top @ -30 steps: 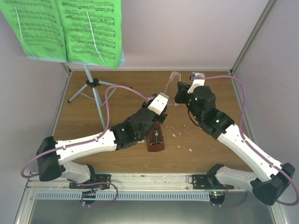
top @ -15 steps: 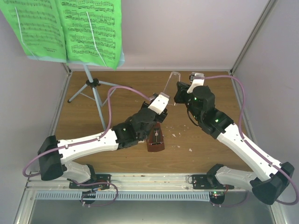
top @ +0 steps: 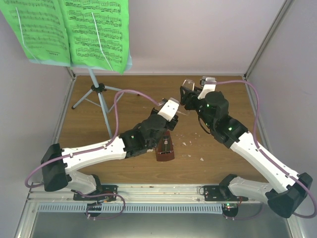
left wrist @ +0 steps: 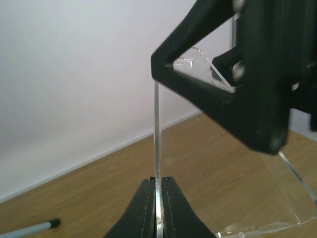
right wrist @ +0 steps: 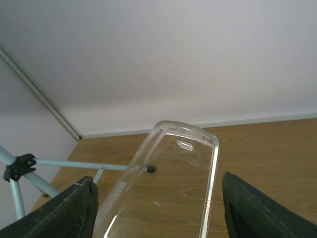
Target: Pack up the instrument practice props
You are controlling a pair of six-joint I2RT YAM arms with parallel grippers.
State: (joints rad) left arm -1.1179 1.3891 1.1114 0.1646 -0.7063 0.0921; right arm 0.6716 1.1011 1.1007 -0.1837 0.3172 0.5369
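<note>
Now the left end effector [left wrist: 157,186] pinches the bottom edge of the clear cover [right wrist: 183,163], which is held up in the air above the counter. The right end effector [right wrist: 157,196] is spread wide around its top. The left one is nearer the metronome.

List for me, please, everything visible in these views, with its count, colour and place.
sheet music: two pages, bright green, on the stand, far left
music stand: one, pale blue and grey, far-left corner
metronome: one, reddish-brown, table centre
clear cover: one, transparent, held above the table
crumbs: several, white, right of the metronome
table: one, brown wood
left gripper: one, black, shut on the clear cover's edge
right gripper: one, black, open around the clear cover
</note>
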